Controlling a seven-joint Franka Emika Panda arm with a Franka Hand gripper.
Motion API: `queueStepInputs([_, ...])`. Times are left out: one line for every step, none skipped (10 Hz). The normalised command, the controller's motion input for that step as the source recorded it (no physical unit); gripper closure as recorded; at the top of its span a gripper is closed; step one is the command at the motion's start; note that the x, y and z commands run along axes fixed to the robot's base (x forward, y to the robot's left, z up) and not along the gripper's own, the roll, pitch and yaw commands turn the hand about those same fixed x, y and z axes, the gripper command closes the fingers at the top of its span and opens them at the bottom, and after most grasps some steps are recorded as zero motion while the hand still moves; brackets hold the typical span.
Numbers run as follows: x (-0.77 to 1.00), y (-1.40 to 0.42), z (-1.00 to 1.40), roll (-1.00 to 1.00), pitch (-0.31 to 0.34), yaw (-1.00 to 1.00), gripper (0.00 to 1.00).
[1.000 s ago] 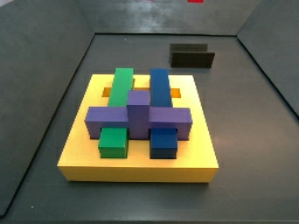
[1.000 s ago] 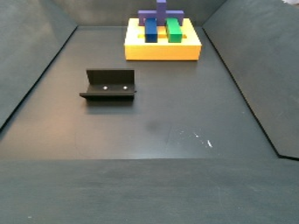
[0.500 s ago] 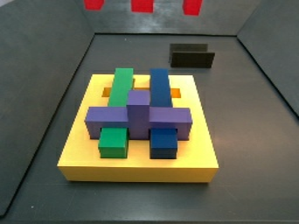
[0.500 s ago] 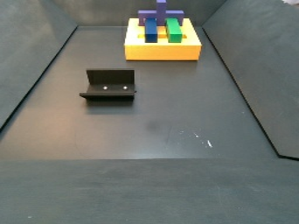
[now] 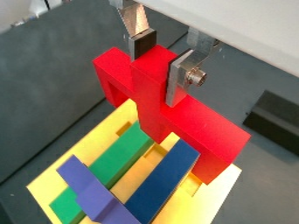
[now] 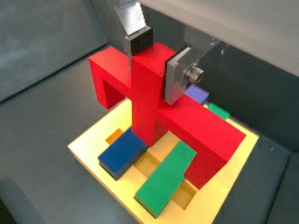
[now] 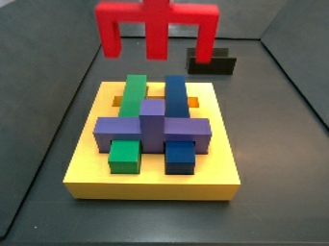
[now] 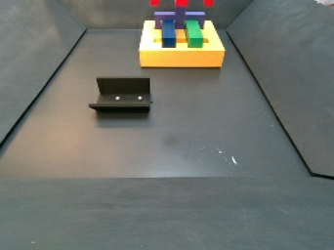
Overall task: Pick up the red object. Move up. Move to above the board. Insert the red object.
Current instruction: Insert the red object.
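Note:
The red object (image 5: 149, 98) is a bar with three prongs pointing down. My gripper (image 5: 162, 59) is shut on its middle stem, also in the wrist view (image 6: 158, 59), with a pad on each side. In a side view the red object (image 7: 157, 21) hangs above the far end of the board (image 7: 154, 183). In a side view only its prongs (image 8: 181, 4) show, over the board (image 8: 183, 57). The gripper itself is above the frame in both side views. The yellow board (image 5: 45, 188) (image 6: 91, 144) lies below the piece, apart from it.
The board bears a green bar (image 7: 134, 91), a blue bar (image 7: 175, 93) and a purple cross block (image 7: 152, 125). The fixture (image 8: 121, 95) stands on the dark floor, partly behind a prong in a side view (image 7: 216, 64). Dark walls enclose the floor.
The red object has come down into view from the top edge. A second ago only a sliver showed, then three prong tips; now the whole piece hangs over the board.

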Motion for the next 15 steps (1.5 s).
queueStepInputs([-0.05,0.06,-0.39,0.02,-0.043,0.00,1.00])
queueStepInputs([-0.18,0.09,-0.37,0.01,-0.106,0.02,1.00])
queueStepInputs([-0.08,0.00,-0.38,0.00,-0.100,0.05,1.00])
queueStepInputs([0.13,-0.19,-0.24,0.04,-0.013,0.09,1.00])
queueStepInputs([0.17,-0.03,-0.18,0.10,0.000,0.05,1.00])
queueStepInputs([0.24,-0.03,0.00,0.23,0.003,0.07,1.00])
queueStepInputs([0.27,0.00,-0.05,0.23,0.000,0.04,1.00])
queueStepInputs([0.19,0.00,-0.16,0.19,0.000,0.06,1.00])
queueStepInputs([0.06,0.00,-0.19,0.13,-0.009,0.05,1.00])
queueStepInputs([0.00,0.00,-0.27,0.08,-0.053,0.05,1.00])
queueStepInputs([-0.07,-0.02,-0.29,0.00,-0.084,0.00,1.00])
queueStepInputs([0.00,-0.04,-0.25,0.00,-0.049,0.00,1.00])
queueStepInputs([0.00,-0.05,-0.21,0.00,-0.039,0.00,1.00])
queueStepInputs([0.00,-0.03,-0.19,0.00,-0.034,0.00,1.00])
queueStepInputs([0.00,-0.02,-0.13,0.00,-0.017,0.00,1.00])
